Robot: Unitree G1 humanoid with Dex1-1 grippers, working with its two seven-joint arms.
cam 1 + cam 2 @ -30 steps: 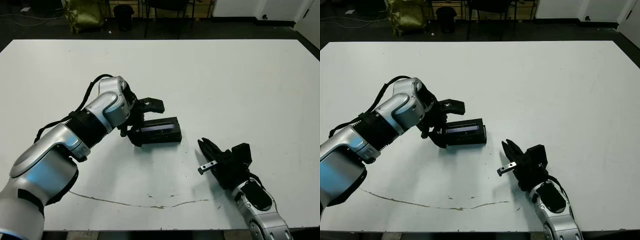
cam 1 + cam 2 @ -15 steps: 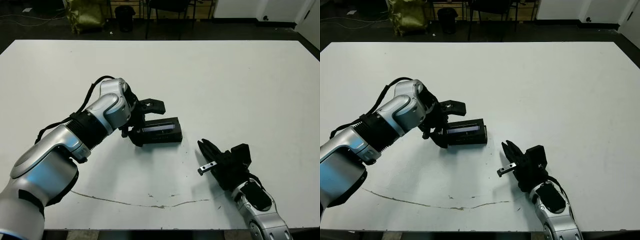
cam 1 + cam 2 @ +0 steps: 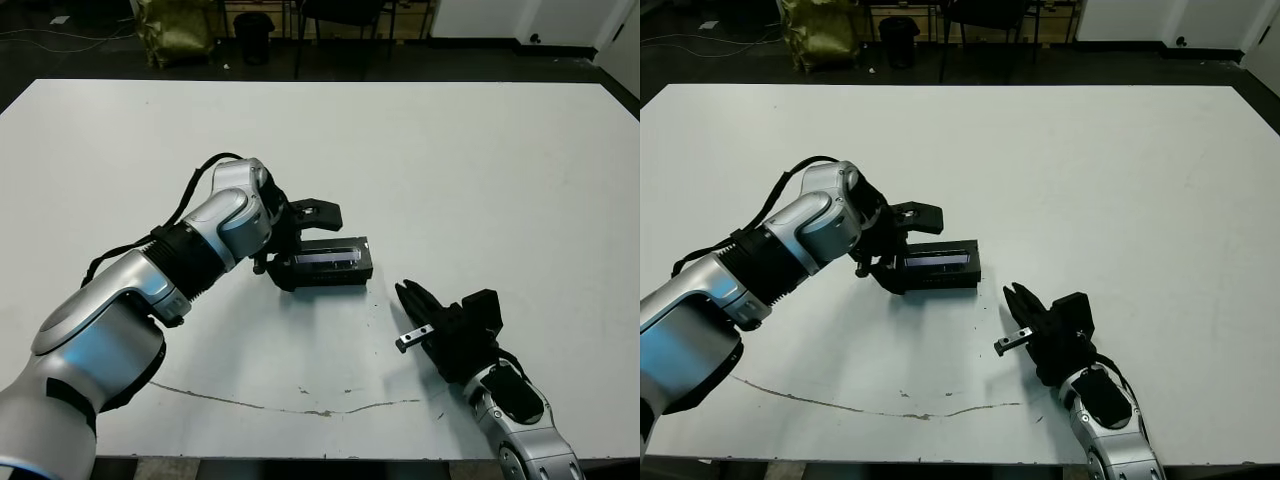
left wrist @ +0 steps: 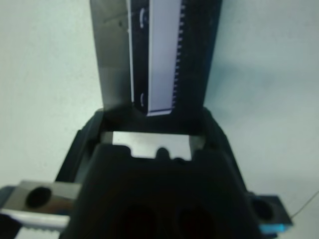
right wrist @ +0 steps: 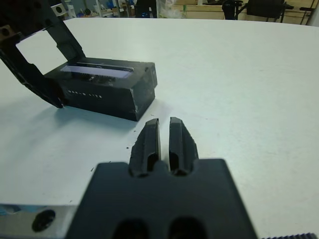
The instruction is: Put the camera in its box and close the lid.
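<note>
Centrally on the white counter (image 3: 480, 160) lies the box (image 3: 325, 275), a black block with the lid (image 3: 330, 254) seated on top, its pale strip facing up. The camera itself is not visible in any view.

Left tool (image 3: 303, 247): its fingers stand apart around the left end of the box. One finger (image 3: 318, 211) reaches over the far side; the other sits at the near left corner. The left wrist view shows the strip running away from the tool body, with the box end (image 4: 154, 107) lying between the two fingers. Whether the fingers press on the box or merely flank it cannot be told.

Right tool (image 3: 408, 297): it rests low over the counter, near the box's right end but apart from it, pointing toward it. In the right wrist view its two fingers (image 5: 149, 142) lie side by side, nearly together, with only a thin slit between them and nothing held. A small silvery bracket (image 3: 413, 335) projects from the side of its body.

A thin dark scuff line (image 3: 290, 405) crosses the near part of the counter.
</note>
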